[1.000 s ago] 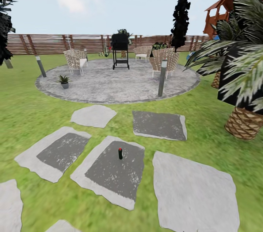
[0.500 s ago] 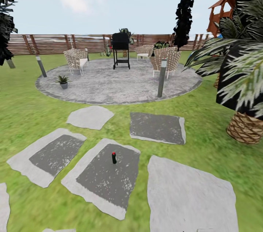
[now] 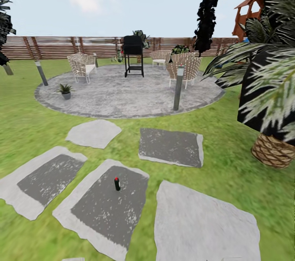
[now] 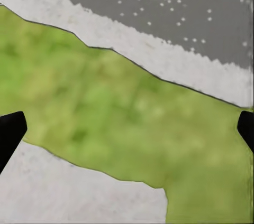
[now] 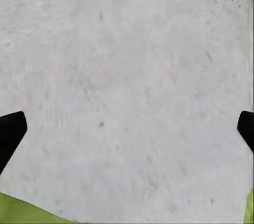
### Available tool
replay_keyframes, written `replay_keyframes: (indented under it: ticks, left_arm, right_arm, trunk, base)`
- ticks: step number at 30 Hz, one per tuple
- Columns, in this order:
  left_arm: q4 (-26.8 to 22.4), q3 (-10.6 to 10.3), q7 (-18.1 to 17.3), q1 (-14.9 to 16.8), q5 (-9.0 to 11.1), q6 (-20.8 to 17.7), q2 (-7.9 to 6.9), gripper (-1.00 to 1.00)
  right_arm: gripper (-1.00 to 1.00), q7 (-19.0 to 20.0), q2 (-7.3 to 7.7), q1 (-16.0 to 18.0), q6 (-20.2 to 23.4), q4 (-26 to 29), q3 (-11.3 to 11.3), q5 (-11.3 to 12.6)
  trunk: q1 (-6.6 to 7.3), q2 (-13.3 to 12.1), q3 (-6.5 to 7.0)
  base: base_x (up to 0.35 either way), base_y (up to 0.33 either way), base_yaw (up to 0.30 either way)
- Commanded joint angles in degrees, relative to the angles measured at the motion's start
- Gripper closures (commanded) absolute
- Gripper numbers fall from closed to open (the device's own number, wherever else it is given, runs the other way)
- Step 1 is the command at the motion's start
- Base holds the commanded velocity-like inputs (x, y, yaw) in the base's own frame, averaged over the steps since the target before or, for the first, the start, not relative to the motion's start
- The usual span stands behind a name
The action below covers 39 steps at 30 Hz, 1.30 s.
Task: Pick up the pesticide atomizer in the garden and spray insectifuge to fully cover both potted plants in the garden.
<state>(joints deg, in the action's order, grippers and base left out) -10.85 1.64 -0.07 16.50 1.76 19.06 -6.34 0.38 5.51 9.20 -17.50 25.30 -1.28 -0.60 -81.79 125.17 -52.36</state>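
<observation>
A slim dark bottle with a red tip, the pesticide atomizer [image 3: 117, 184], stands upright on a dark-centred stepping stone [image 3: 102, 207] in the lawn; its label is too small to make out. One potted plant [image 3: 65, 90], a small green rosette in a grey pot, sits on the left rim of the round patio [image 3: 131, 97]. Another leafy plant [image 3: 179, 50] shows behind the wicker chairs; I cannot tell whether it is the second one. My left gripper [image 4: 127, 139] hangs open over grass and stone edges. My right gripper [image 5: 127, 139] hangs open over a pale stone.
Two grey bollard lamps [image 3: 177, 88] [image 3: 41, 73] stand at the patio's rim. A black grill [image 3: 133, 56] and wicker chairs [image 3: 186, 68] occupy the patio. A big palm [image 3: 270, 88] crowds the right side. A slatted fence [image 3: 61, 47] closes the back.
The whole head view has shifted, so the camera has moved. The stepping stones and atomizer now sit lower and further left in the picture, and the palm looks larger.
</observation>
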Motion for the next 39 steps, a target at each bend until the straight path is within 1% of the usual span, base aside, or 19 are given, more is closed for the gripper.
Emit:
replay_keyframes:
  ticks: [1,6,9,29,39]
  left_arm:
    - [0.0,0.1,-0.1,0.0,0.2,0.2,0.01,-1.0]
    - [0.0,0.1,-0.1,0.0,0.2,0.2,0.01,-1.0]
    - [0.0,0.1,0.0,0.0,0.2,0.2,0.01,-1.0]
    - [0.0,0.1,0.0,0.0,0.3,0.2,0.01,-1.0]
    - [0.0,0.1,0.0,0.0,0.3,0.2,-0.03,-1.0]
  right_arm:
    - [-1.0,0.0,-0.01,0.0,-0.2,0.0,-0.1,0.0]
    - [-1.0,0.1,-0.25,0.0,-0.2,0.2,-0.1,0.1]
    - [-1.0,0.1,-0.3,0.0,-0.2,0.3,-0.1,0.1]
    - [-1.0,0.1,-0.32,0.0,-0.2,0.2,-0.1,0.1]
    - [-1.0,0.1,-0.32,0.0,-0.2,0.2,0.0,0.0]
  trunk:
    - [0.0,0.0,-0.05]
    - [0.0,0.0,-0.05]
    - [0.0,0.0,-0.05]
    - [0.0,0.0,-0.05]
    - [0.0,0.0,-0.05]
  base:
    - [0.185,-0.239,0.0]
    - [0.164,-0.243,0.005]
    - [0.119,-0.256,0.13]
    - [0.099,-0.262,0.261]
    - [0.092,-0.262,0.033]
